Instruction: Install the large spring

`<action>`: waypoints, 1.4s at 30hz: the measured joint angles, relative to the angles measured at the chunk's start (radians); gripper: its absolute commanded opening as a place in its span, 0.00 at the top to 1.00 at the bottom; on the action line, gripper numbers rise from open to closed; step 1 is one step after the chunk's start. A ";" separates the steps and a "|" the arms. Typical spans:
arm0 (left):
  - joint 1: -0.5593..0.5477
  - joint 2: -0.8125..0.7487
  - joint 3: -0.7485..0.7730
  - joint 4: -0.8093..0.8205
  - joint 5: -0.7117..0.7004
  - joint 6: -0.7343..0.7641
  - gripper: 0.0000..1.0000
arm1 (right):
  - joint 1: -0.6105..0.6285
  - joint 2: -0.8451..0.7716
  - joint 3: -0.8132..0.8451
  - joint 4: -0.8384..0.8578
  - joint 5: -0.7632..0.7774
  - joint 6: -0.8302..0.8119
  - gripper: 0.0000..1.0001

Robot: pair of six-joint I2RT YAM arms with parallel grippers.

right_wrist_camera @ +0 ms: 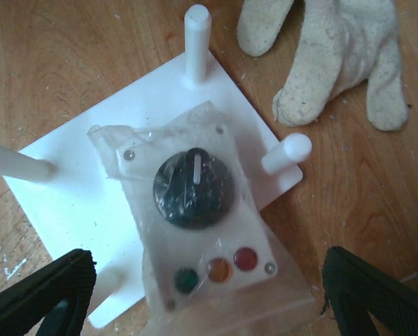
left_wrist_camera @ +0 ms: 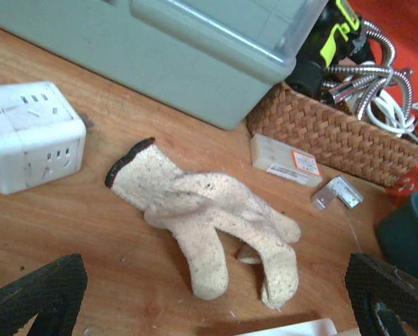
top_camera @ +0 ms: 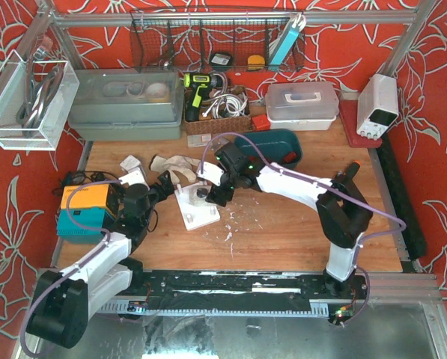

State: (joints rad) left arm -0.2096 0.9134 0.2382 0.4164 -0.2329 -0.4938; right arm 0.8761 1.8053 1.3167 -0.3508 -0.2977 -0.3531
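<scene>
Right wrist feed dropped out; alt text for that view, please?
A plastic-wrapped panel with a black knob and green, orange, red lights lies on a white pegged plate. The open right pincer flanks it; a glove lies upper right.

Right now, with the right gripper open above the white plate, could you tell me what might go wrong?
The loose plastic wrap around the knob panel lies under the open right gripper; descending could snag it and drag the white plate. The glove lies beside one peg and could crowd that side. No spring shows in any view, so nothing may be ready to install.
</scene>
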 measured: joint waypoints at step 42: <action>0.000 0.023 -0.018 0.073 -0.013 0.026 0.00 | 0.015 0.295 0.272 -0.175 -0.056 -0.184 0.64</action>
State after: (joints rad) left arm -0.2092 0.9363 0.2207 0.4896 -0.2459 -0.4683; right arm 0.8913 2.1006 1.5883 -0.5259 -0.3538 -0.5373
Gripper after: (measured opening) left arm 0.997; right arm 0.621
